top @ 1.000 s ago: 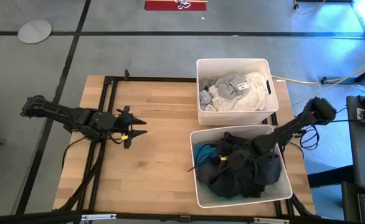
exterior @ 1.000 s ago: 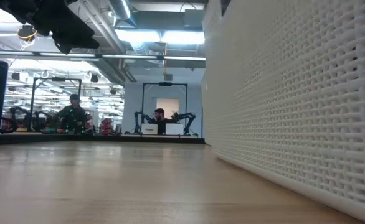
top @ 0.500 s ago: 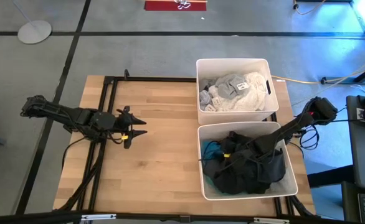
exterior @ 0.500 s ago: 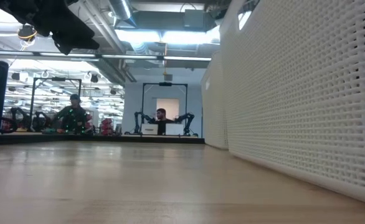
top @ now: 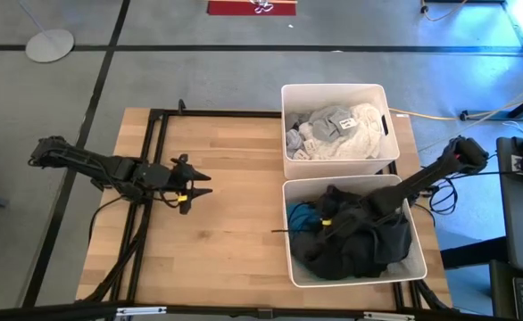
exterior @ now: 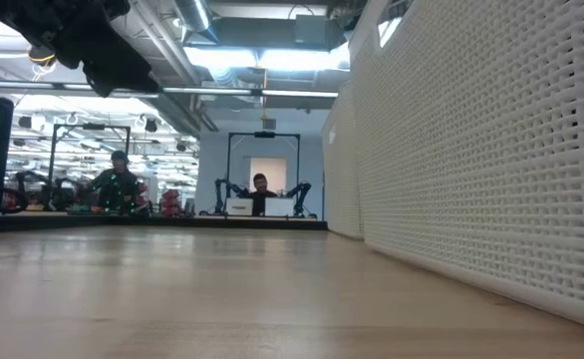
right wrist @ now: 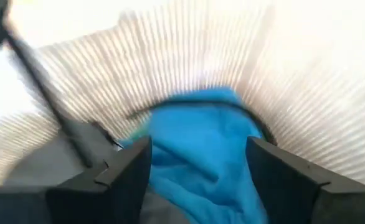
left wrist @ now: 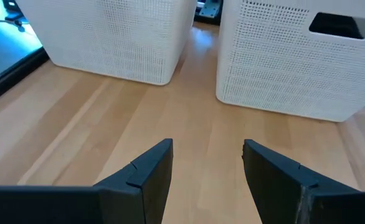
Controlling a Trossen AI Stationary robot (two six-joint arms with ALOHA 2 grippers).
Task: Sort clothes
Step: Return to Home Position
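- The light clothes (top: 342, 135), white, cream and pale grey, lie heaped in the upper white bin (top: 333, 88) of the high view, with a grey sock (top: 336, 118) on top of the heap.
- The dark clothes (top: 361, 251), black and dark grey, fill the lower white bin (top: 290, 257), which stands just beside the upper one, their walls nearly touching.
- A teal garment (top: 303, 217) shows at the edge of the dark heap, against the bin wall that faces the open table.
- The right gripper (top: 326, 225) is down inside the lower bin, over the dark clothes and next to the teal garment, and its arm reaches in across the bin's far rim.
- In the right wrist view the right gripper (right wrist: 198, 149) is released: its two fingers (right wrist: 123, 168) stand well apart, with the teal garment (right wrist: 195, 177) lying between and beyond them, and no cloth is pinched.
- The left gripper (top: 203, 183) hangs over the bare wooden table (top: 235, 250), well apart from both bins and pointing towards them.
- In the left wrist view the left gripper (left wrist: 207, 152) is partly open and holds nothing; bare wood lies under it and the lattice walls of the two bins stand ahead.
- In the low view a bin's lattice wall (exterior: 491, 150) fills one side and the dark left arm (exterior: 73, 40) hangs at the upper corner.
- Far behind the table, two people (exterior: 120, 181) sit at other workstations.
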